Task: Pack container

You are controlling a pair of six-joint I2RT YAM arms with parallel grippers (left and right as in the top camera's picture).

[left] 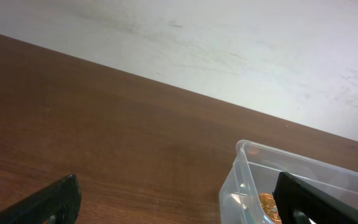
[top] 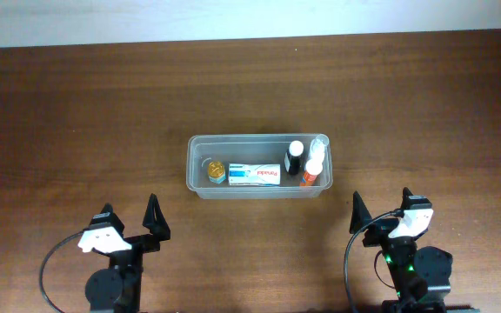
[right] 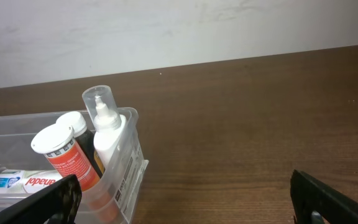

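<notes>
The clear container (top: 197, 165) stands mid-table. It holds a small amber jar (top: 216, 171), a white-and-blue box (top: 254, 175), a black bottle with a white cap (top: 294, 158), an orange bottle (top: 309, 177) and a white spray bottle (top: 317, 155). My left gripper (top: 129, 219) is open and empty near the front edge, left of the container. My right gripper (top: 383, 211) is open and empty at the front right. The container's left end (left: 244, 171) shows in the left wrist view and its right end (right: 129, 155) in the right wrist view.
The brown wooden table (top: 76, 122) runs to a pale wall (top: 233, 17) at the back. Nothing else lies on the table around the container.
</notes>
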